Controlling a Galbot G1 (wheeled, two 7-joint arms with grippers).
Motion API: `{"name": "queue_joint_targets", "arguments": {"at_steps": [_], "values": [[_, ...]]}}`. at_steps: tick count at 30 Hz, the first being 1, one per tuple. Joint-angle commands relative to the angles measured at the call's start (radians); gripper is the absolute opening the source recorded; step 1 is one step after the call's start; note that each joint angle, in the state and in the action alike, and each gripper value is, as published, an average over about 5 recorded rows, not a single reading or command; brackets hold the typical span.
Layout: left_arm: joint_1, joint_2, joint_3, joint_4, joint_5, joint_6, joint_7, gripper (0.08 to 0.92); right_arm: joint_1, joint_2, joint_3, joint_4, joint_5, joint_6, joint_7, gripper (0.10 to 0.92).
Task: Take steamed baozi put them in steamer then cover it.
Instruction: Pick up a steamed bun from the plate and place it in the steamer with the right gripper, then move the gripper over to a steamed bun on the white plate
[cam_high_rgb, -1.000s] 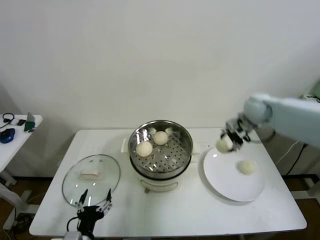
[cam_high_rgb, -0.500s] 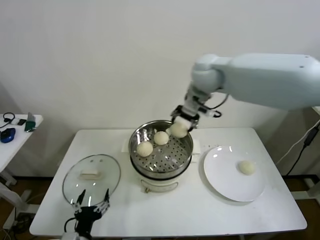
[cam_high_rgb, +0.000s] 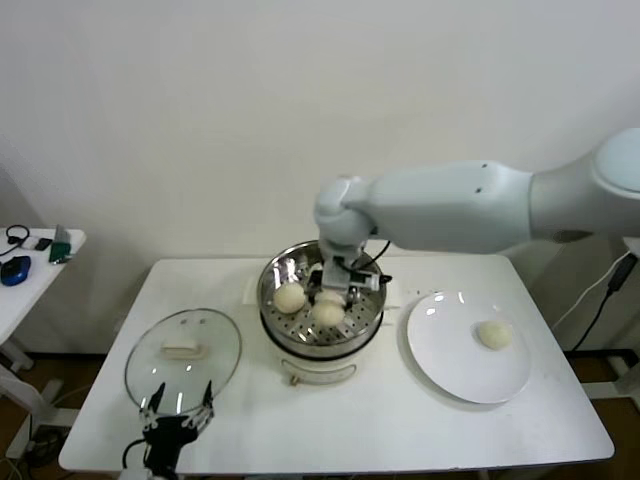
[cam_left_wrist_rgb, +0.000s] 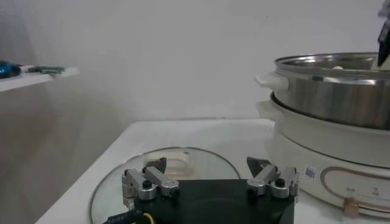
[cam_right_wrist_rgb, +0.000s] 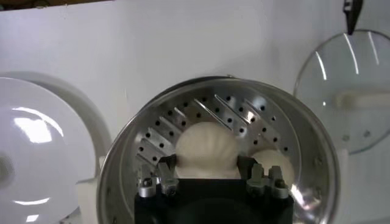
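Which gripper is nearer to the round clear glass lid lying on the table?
Left. The left gripper sits open at the round clear glass lid, by its near edge. The right gripper is inside the shiny steel steamer pot, holding a white bun.

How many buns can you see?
4 steamed baozi: one loose in the steamer, one between the right gripper fingers there, one mostly hidden behind it, one on the plate.

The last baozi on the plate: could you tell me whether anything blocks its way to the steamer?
Nothing visible does. The baozi lies alone on the white plate, with bare table up to the steamer, where the right pincer holds another bun over the tray.
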Motion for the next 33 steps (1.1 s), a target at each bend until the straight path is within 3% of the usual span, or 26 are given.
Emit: {"name": "queue_joint_targets", "arguments": {"at_steps": [1, 9, 16, 19, 24, 26, 33], "values": [[0.002, -0.001, 0.003, 0.0, 0.0, -0.003, -0.002, 0.823, -0.1, 0.056, -0.005, -0.042, -0.069, 0.008, 0.045, 0.67], [0.006, 0.001, 0.002, -0.003, 0.0, -0.007, -0.003, 0.823, -0.101, 0.056, 0.0, -0.061, -0.08, 0.007, 0.061, 0.686], [0.007, -0.001, 0.009, -0.006, 0.004, -0.009, -0.002, 0.823, -0.005, -0.029, 0.019, -0.037, -0.011, -0.004, 0.067, 0.812], [0.007, -0.001, 0.01, -0.011, 0.005, -0.009, -0.002, 0.823, 0.085, -0.125, 0.006, -0.03, 0.095, -0.021, 0.022, 0.821], [0.004, -0.001, 0.009, -0.016, 0.005, -0.006, 0.0, 0.823, 0.317, -0.337, -0.191, -0.028, 0.454, -0.149, -0.105, 0.823], [0.0, -0.001, 0.009, -0.015, 0.006, -0.005, 0.001, 0.823, 0.389, -0.419, -0.286, -0.024, 0.532, -0.221, -0.128, 0.823], [-0.018, -0.008, 0.011, -0.008, 0.013, 0.002, 0.008, 0.823, 0.331, -0.737, -0.408, -0.033, 0.494, -0.416, -0.118, 0.823]]}}
